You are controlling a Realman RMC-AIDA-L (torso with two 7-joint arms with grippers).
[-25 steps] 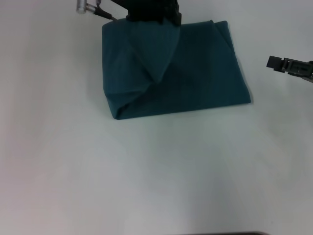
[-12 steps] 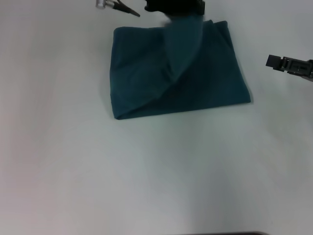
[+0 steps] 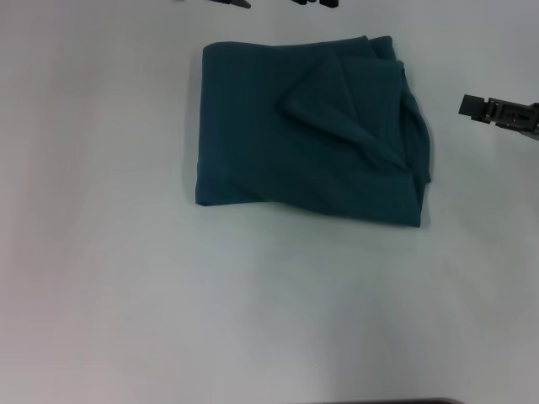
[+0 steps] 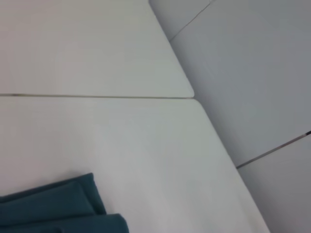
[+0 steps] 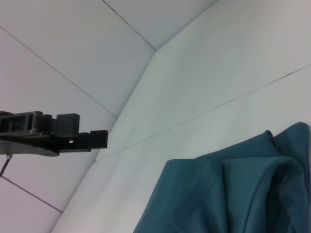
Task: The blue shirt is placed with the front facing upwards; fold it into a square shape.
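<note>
Your left gripper [image 3: 316,2] shows in the head view only as dark tips at the far edge, just beyond the blue shirt [image 3: 312,135]; you cannot tell whether it is open, and nothing hangs from it. Your right gripper [image 3: 498,112] sits idle, well apart from the shirt's right edge; its opening cannot be judged either. The shirt lies flat on the white table [image 3: 253,303], folded to a rough rectangle with a loose flap bunched along its right side.

From the left wrist, only a layered corner of the shirt [image 4: 63,206] shows.

From the right wrist, stacked folds [image 5: 228,194] look soft and limp. Expect light, floppy cloth that sags; pinch all layers at a corner or folded edge.
</note>
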